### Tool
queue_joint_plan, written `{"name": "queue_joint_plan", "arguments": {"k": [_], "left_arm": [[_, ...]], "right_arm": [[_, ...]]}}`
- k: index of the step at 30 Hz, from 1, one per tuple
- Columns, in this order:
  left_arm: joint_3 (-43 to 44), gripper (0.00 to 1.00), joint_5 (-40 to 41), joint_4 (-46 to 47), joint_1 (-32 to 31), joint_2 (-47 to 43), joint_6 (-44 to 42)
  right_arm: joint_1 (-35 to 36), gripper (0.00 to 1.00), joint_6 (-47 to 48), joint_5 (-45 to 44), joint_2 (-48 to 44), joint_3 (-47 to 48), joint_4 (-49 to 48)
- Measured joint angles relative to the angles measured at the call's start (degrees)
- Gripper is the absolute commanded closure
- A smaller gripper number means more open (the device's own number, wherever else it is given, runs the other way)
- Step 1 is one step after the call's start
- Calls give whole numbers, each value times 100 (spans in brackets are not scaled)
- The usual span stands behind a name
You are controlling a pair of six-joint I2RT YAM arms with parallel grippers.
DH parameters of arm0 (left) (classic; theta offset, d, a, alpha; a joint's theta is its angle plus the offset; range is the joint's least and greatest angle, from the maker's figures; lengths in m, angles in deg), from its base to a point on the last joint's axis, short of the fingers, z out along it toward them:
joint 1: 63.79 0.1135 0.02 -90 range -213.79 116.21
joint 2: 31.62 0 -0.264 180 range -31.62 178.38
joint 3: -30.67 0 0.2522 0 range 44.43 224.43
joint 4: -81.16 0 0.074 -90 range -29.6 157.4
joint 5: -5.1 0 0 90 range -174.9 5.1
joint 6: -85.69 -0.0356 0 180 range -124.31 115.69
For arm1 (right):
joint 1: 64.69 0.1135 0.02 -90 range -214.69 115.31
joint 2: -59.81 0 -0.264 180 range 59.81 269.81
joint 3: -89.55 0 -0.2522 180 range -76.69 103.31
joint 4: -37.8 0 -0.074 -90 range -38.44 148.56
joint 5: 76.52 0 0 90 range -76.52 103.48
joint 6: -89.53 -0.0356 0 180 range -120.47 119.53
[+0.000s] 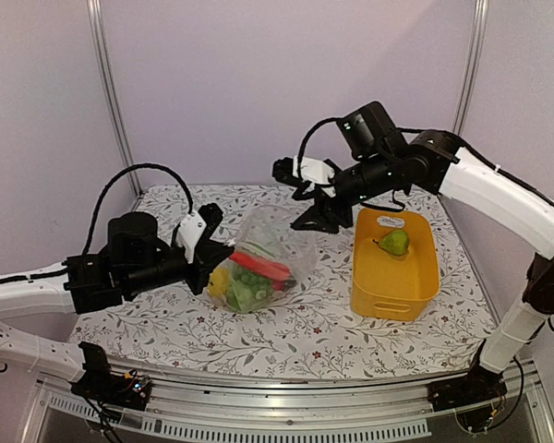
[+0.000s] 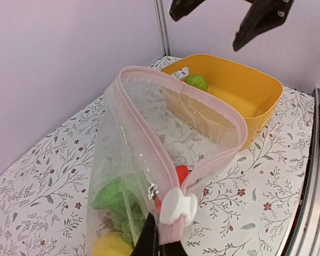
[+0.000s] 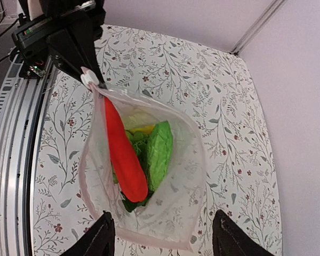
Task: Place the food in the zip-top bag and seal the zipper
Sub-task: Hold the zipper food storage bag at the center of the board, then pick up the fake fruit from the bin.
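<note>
Vegetables (image 3: pixel 159 149) partly under carrot (image 3: pixel 125 157) in bag (image 3: pixel 188 184)

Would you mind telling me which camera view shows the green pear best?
The top external view: the green pear lies fully visible inside the yellow basket. The left wrist view shows it partly hidden behind the zip-top bag. The right wrist view does not show it at all.

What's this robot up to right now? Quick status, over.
Left hand shut on zip-top bag rim by slider. Right hand open above the mouth. Mouth open, carrot and greens inside. Pear not yet bagged, in yellow basket.
</note>
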Motion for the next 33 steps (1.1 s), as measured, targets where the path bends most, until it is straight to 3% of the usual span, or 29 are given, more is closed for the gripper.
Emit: {"name": "queue_joint_plan", "arguments": {"k": [6, 15, 20, 33], "left_arm": [[2, 100, 50, -9, 24, -87, 0], [2, 100, 61, -9, 37, -105, 2], [2, 100, 63, -13, 39, -133, 0], [2, 100, 120, -26, 50, -179, 4]], "right_arm": [[-1534, 39, -55, 68, -966, -717, -70], [-3340, 39, -74, 247, -962, -1969, -92], [-3722, 39, -72, 57, -754, -2118, -216], [-3733, 35, -28, -1086, 323, -2240, -498]]}}
